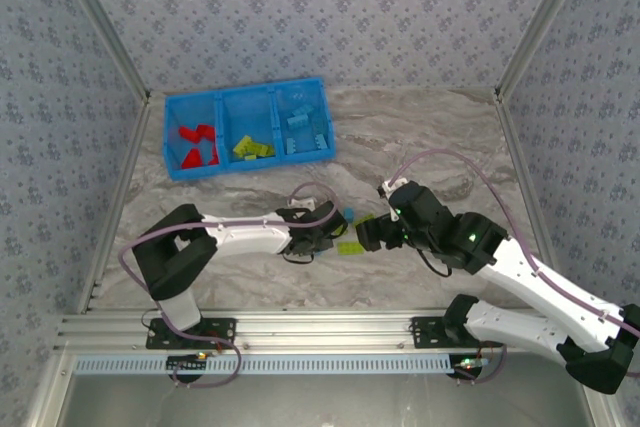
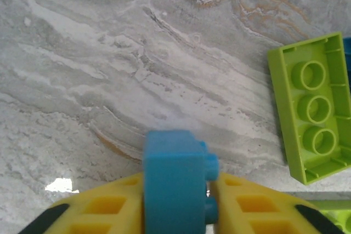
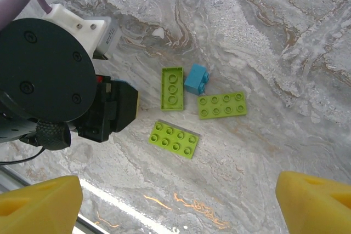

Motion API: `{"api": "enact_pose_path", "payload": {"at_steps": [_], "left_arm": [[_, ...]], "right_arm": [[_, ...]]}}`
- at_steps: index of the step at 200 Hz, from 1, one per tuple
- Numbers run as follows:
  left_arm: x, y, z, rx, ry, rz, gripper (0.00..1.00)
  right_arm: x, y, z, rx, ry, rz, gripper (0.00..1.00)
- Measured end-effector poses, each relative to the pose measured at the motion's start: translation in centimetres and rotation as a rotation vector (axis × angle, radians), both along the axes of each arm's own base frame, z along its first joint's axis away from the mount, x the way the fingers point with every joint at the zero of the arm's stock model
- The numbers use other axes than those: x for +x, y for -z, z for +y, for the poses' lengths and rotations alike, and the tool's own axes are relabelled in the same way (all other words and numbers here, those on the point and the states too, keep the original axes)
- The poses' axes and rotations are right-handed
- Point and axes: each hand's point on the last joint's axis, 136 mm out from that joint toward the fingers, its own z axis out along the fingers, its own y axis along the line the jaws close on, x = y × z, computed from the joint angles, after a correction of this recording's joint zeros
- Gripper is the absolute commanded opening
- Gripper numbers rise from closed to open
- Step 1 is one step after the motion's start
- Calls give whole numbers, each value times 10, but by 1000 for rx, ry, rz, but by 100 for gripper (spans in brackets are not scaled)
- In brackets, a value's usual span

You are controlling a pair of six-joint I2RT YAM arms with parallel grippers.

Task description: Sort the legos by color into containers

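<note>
The left gripper (image 2: 178, 204) is clamped on a light blue lego (image 2: 174, 163) low over the desk (image 2: 109, 53), beside an upturned lime lego (image 2: 312, 108). The right gripper (image 3: 175, 198) is spread wide above two more lime legos (image 3: 221, 104) (image 3: 174, 140) and another blue lego (image 3: 196, 78). The blue bin (image 1: 245, 89) sits far off.

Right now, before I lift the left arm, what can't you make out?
- Left wrist view: lower part of the blue brick gripped in the left claw, cut off by the bottom edge.
- Left wrist view: right side of the lime brick, cut off by the frame.
- Top view: legos in the bin, too small to count.
</note>
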Motion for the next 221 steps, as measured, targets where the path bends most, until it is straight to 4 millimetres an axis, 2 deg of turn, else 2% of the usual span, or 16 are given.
{"api": "enact_pose_path", "payload": {"at_steps": [18, 32, 59, 74, 93, 114, 135, 170, 196, 221], "left_arm": [[1, -9, -1, -15, 7, -14, 13], [3, -22, -1, -29, 16, -39, 12], [18, -65, -4, -57, 51, -128, 12], [43, -100, -7, -82, 52, -209, 12], [89, -139, 5, -84, 14, -313, 11], [141, -163, 23, -61, -43, -399, 11], [187, -159, 37, -15, -80, -428, 12], [256, -119, 43, 86, -81, -398, 18], [286, -104, 37, 119, -60, -387, 29], [301, -111, 28, 129, -43, -398, 38]], "right_arm": [[-1, 0, 1, 12, 2, 11, 94], [-3, 0, 3, 22, -1, 20, 94], [-5, -3, 8, 56, -17, 27, 94], [-5, -6, 12, 77, -26, 23, 94], [-4, -9, 15, 97, -23, 18, 95], [-4, -9, 16, 107, -17, 18, 95], [-5, -8, 17, 109, -17, 22, 95], [-8, -8, 17, 122, -19, 23, 95], [-11, -9, 17, 133, -21, 22, 96], [-12, -8, 16, 136, -21, 25, 96]]}}
